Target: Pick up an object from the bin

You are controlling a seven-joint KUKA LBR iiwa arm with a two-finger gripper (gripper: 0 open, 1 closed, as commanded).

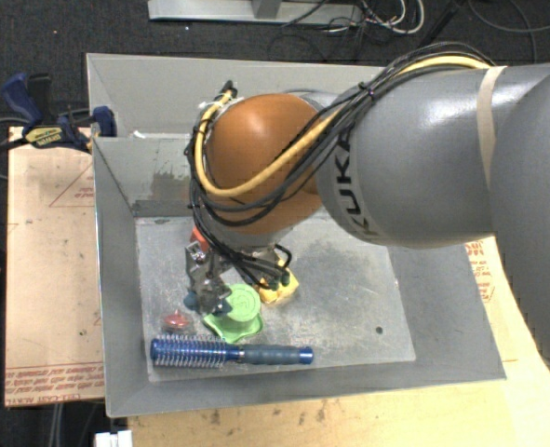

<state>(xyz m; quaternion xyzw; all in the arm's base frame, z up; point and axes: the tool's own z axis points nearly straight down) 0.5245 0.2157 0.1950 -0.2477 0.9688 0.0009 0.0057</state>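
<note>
Down low with the gripper [207, 291] just behind the blue brush [228, 352], at the left edge of the green plastic piece [235, 309] behind the brush's middle, spread or pinched impossible to tell; could clip that edge off-centre and shove it away.

The arm [442, 156] runs off the right edge, its orange cover [256, 147] blocks the bin's [116, 231] middle, and that yellow thing [284, 290] sits half tucked behind cables [256, 264].
</note>
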